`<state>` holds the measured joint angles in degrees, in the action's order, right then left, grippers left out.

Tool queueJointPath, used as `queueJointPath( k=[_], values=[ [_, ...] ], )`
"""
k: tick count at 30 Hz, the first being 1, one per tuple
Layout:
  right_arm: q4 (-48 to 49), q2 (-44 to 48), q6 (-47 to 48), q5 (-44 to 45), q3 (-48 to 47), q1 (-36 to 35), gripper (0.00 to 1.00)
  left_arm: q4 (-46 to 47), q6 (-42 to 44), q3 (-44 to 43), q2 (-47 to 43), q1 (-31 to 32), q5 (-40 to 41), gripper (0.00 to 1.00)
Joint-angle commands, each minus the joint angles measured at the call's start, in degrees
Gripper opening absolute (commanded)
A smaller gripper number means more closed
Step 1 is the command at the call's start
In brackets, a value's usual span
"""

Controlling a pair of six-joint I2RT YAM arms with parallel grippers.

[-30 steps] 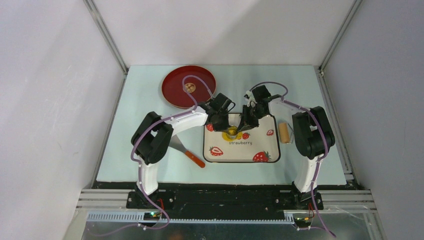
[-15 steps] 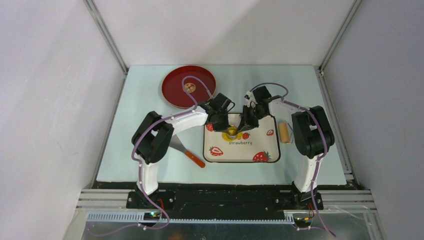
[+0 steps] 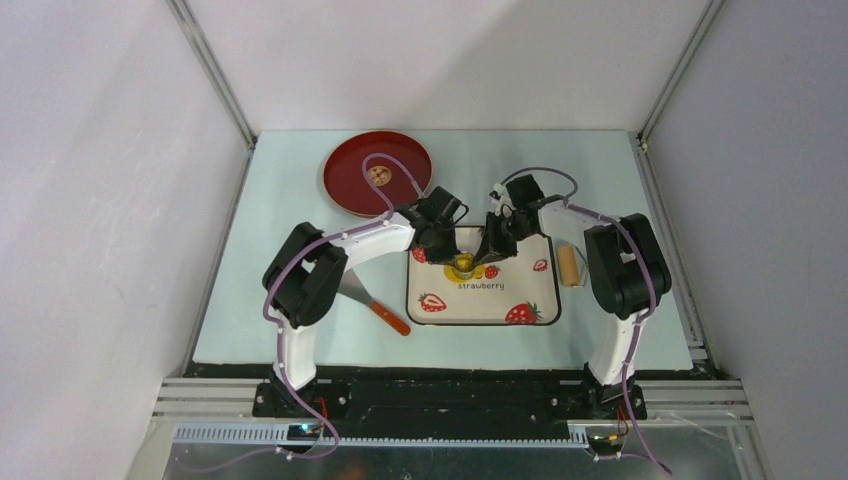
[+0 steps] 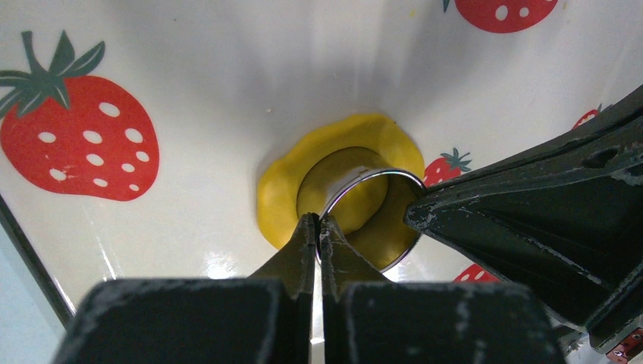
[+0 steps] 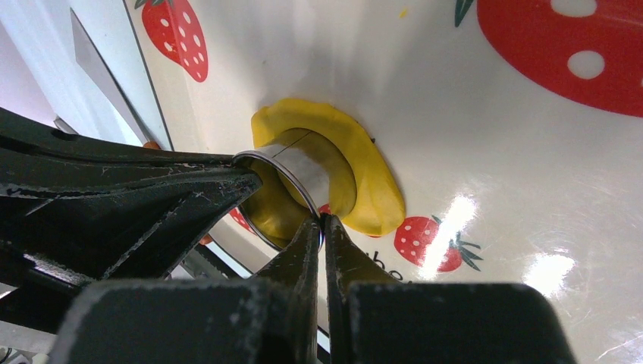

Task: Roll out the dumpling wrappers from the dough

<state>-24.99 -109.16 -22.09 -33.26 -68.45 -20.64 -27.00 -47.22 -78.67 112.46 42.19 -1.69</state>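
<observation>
The flattened yellow dough (image 3: 464, 265) lies on the white strawberry tray (image 3: 485, 318). A metal ring cutter (image 4: 371, 176) stands pressed into the dough (image 4: 277, 193); yellow dough fills its inside. My left gripper (image 4: 318, 220) is shut on the near rim of the cutter. My right gripper (image 5: 321, 221) is shut on the opposite rim of the cutter (image 5: 299, 163), with dough (image 5: 368, 178) spread around it. In the top view the left gripper (image 3: 451, 254) and right gripper (image 3: 486, 253) meet over the dough. No separate wrapper disc shows.
A red round plate (image 3: 377, 172) sits at the back left. A tan wooden roller (image 3: 568, 266) lies just right of the tray. A spatula with an orange handle (image 3: 375, 303) lies left of the tray. Grey walls stand on both sides.
</observation>
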Motion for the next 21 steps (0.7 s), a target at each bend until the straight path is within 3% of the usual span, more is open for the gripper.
queueJointPath(
  k=[1, 21],
  values=[
    [0.2, -4.1, 0.6, 5.5, 3.9, -3.9, 0.0, 2.6, -2.9, 2.3, 2.3, 0.9, -2.3, 0.0],
    [2.2, -3.6, -2.5, 6.3, 7.9, -5.5, 0.0, 2.6, -3.5, 3.7, 1.7, 0.9, -2.3, 0.0]
  ],
)
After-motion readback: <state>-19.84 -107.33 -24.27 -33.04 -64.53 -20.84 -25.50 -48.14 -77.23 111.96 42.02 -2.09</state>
